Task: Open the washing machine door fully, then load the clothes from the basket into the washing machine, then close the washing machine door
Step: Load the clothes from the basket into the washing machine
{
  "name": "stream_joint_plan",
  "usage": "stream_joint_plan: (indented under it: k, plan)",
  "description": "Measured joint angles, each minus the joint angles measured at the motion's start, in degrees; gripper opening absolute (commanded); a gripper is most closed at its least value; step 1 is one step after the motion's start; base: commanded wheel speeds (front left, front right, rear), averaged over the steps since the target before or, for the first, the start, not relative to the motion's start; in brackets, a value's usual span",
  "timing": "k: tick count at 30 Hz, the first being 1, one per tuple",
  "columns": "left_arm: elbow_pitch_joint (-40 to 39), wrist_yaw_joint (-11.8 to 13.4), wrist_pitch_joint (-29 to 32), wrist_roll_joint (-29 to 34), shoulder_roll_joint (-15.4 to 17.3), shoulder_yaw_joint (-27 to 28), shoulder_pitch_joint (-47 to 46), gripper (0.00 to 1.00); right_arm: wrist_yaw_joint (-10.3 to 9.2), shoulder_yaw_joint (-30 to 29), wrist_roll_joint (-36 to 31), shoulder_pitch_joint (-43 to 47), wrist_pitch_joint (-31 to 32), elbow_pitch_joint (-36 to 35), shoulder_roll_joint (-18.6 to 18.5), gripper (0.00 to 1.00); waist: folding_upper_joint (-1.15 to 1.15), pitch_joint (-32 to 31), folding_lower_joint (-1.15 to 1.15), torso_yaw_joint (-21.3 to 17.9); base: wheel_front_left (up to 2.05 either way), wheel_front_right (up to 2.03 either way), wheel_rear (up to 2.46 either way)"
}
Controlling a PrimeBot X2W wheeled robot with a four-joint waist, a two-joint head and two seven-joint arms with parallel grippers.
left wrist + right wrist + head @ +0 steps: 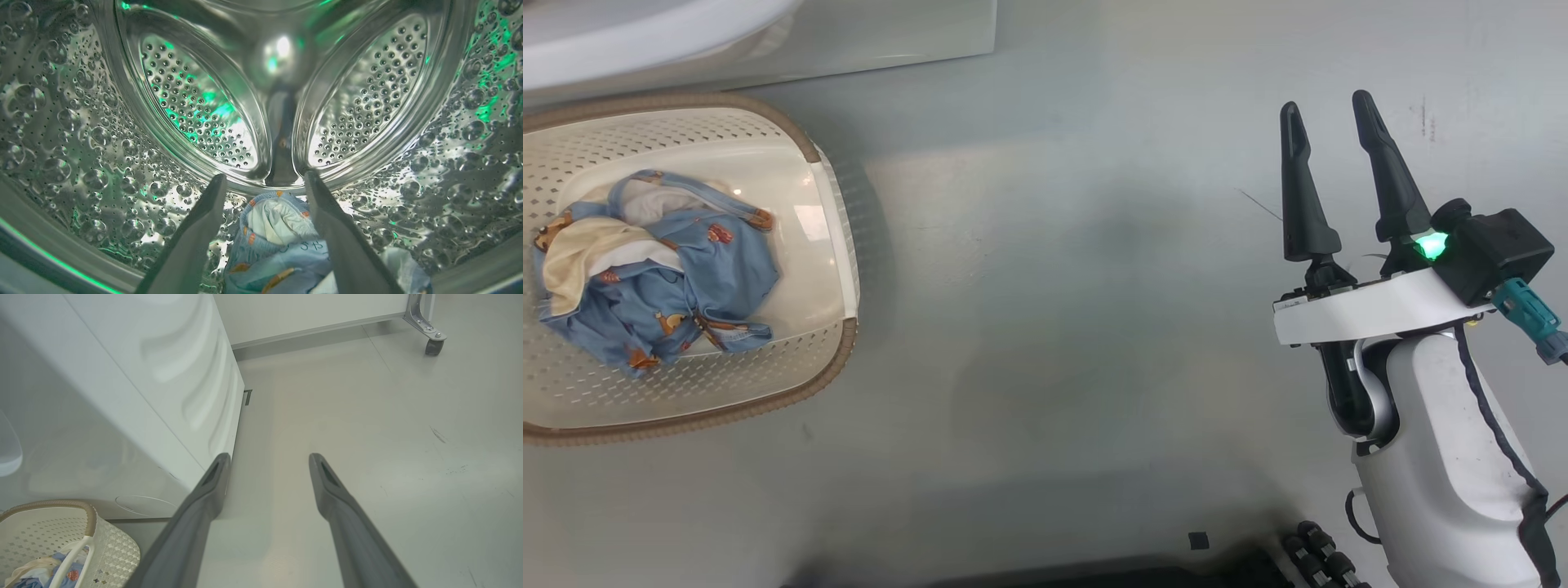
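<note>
Two hands, both spread wide and holding nothing. The left hand (pixel 265 176) is reached deep inside the washing machine's steel drum (pixel 81 122), with its fingers pointing at the perforated back wall. A light blue bundle of the clothes (pixel 278 245), with orange print and white lining, lies on the drum bottom. In the wrist view it sits between and below the two fingers, near their bases. Can't tell if either finger touches it.

The right hand (pixel 1327 104) hangs over bare floor (pixel 1054 327), fingers pointing up the head view, white forearm at the lower right. It is well apart from the basket (pixel 837 376), which sits on the floor far to its left, just beside the white washing machine (pixel 122 396). More blue clothes are heaped in the basket, toward its left side.
</note>
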Motion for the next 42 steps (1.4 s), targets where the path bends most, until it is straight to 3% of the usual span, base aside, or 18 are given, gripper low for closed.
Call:
stream_joint_plan:
  k: [10,28,42]
  plan:
    - [-3.0,0.0,-0.5,-0.5,-2.1,0.9,7.0,1.0,0.0,-0.5,-0.1,0.3,0.0,-0.3,-0.1,1.0,0.0,-0.1,0.0,0.7,0.0,0.0,0.0]
    - [-17.0,0.0,-0.5,3.2,-8.2,12.7,20.0,1.0,0.51,-1.3,-0.2,1.0,0.0,-0.5,-0.1,1.0,0.0,-0.4,0.0,1.9,0.0,0.0,0.0]
    - [-25.9,0.0,-0.5,8.3,-16.3,16.0,33.5,1.0,0.7,-1.4,-0.5,1.2,0.0,-0.5,-0.1,1.0,0.0,-1.4,0.0,2.1,0.0,0.0,0.0]
